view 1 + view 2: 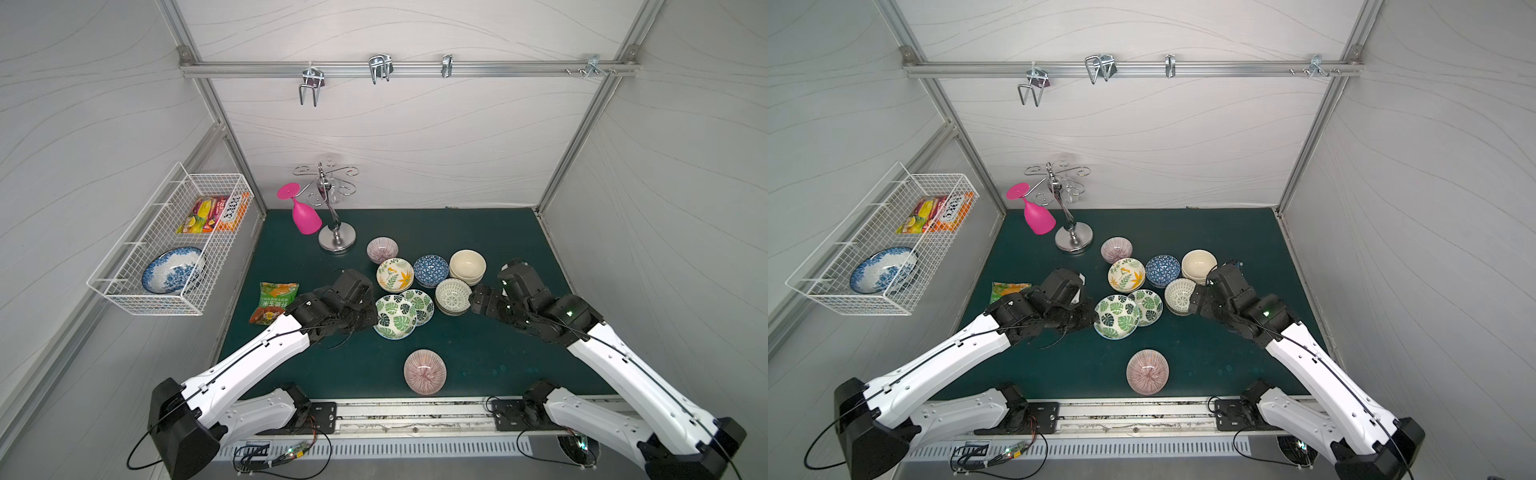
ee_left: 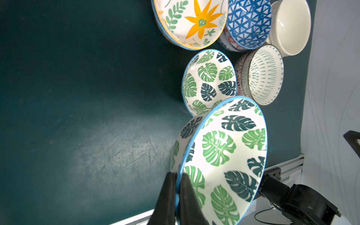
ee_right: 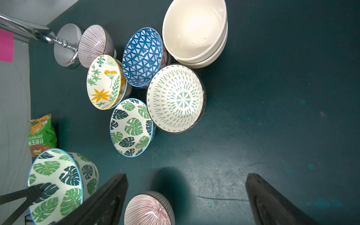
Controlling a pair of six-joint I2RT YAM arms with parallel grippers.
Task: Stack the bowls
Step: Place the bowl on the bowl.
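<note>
My left gripper (image 2: 178,175) is shut on the rim of a green leaf bowl (image 2: 224,155), one finger inside and one outside. In both top views this bowl (image 1: 395,316) (image 1: 1116,316) is tilted and overlaps the edge of a second leaf bowl (image 1: 420,304). My right gripper (image 3: 186,175) stands open and empty beside the white lattice bowls (image 1: 453,296). Behind them are a yellow floral bowl (image 1: 395,273), a blue patterned bowl (image 1: 431,270) and stacked cream bowls (image 1: 467,266). One pink striped bowl (image 1: 382,249) sits at the back, another (image 1: 424,371) near the front.
A pink goblet (image 1: 305,212) hangs on a chrome rack (image 1: 337,241) at the back left. A snack packet (image 1: 274,301) lies left of my left arm. A wire basket (image 1: 124,286) on the left wall holds a blue-and-white dish (image 1: 172,270).
</note>
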